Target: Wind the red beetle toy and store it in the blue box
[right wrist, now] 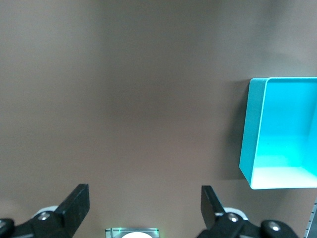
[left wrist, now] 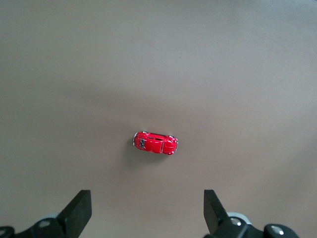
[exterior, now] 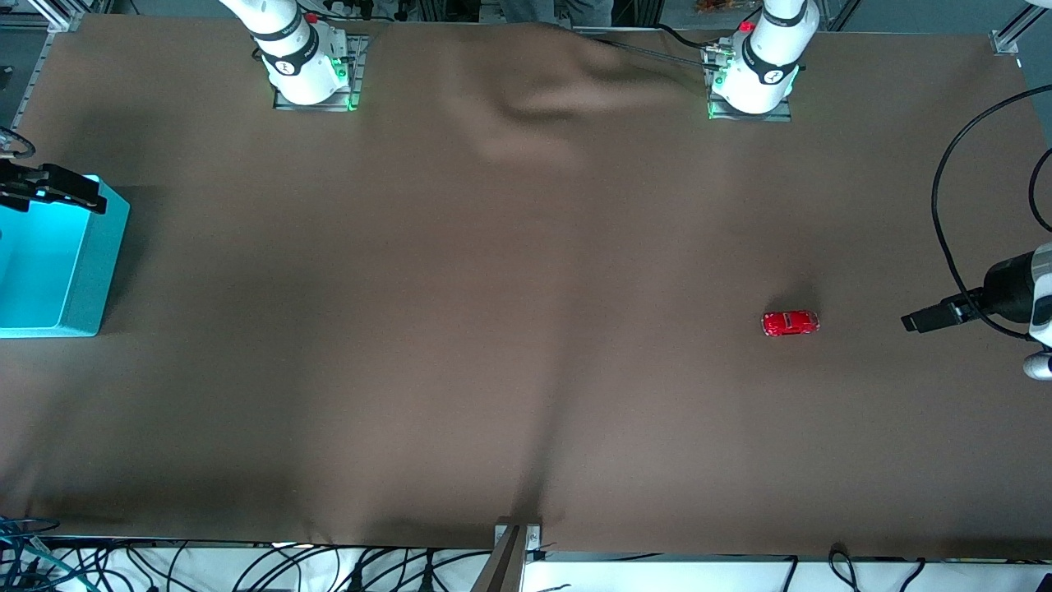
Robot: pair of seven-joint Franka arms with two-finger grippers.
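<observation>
While both arms wait, the red beetle toy (exterior: 791, 323) sits alone on the brown table (exterior: 493, 288), toward the left arm's end. The left gripper (left wrist: 147, 210) hangs over the cloth near the car, its fingers wide apart and holding nothing. The right gripper (right wrist: 144, 208) is wide too, and seems to hang over an edge of the blue box (exterior: 74, 271), which looks empty.
</observation>
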